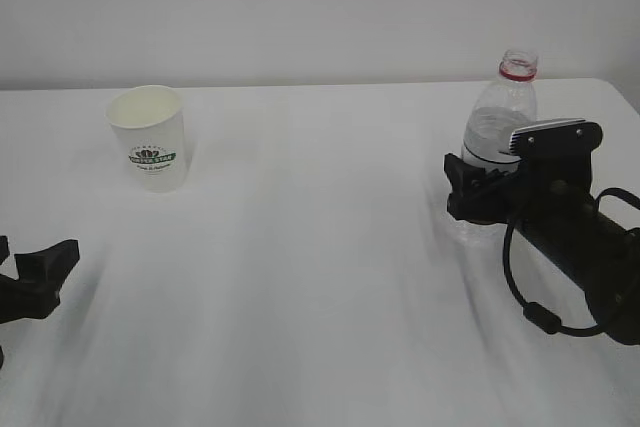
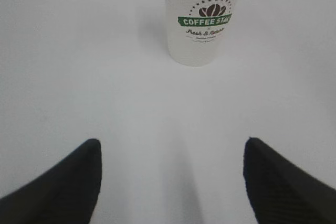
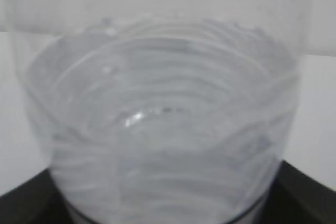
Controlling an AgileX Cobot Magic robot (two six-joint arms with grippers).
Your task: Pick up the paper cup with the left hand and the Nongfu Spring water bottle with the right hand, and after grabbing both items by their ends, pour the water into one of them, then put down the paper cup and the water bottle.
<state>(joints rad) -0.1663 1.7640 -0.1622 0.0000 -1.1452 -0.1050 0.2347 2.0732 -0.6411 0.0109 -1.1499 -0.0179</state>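
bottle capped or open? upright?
Open and upright: the Nongfu Spring water bottle stands on the table, with a red neck ring and no cap visible on it.

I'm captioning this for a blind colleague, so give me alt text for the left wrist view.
A white paper cup with a green Coffee Star logo stands upright on a white table, ahead of the camera and slightly right of centre. The left gripper is open, its two black fingers at the bottom corners, well short of the cup.

Upright paper cup (image 2: 205,19) beyond spread fingers (image 2: 63,182)
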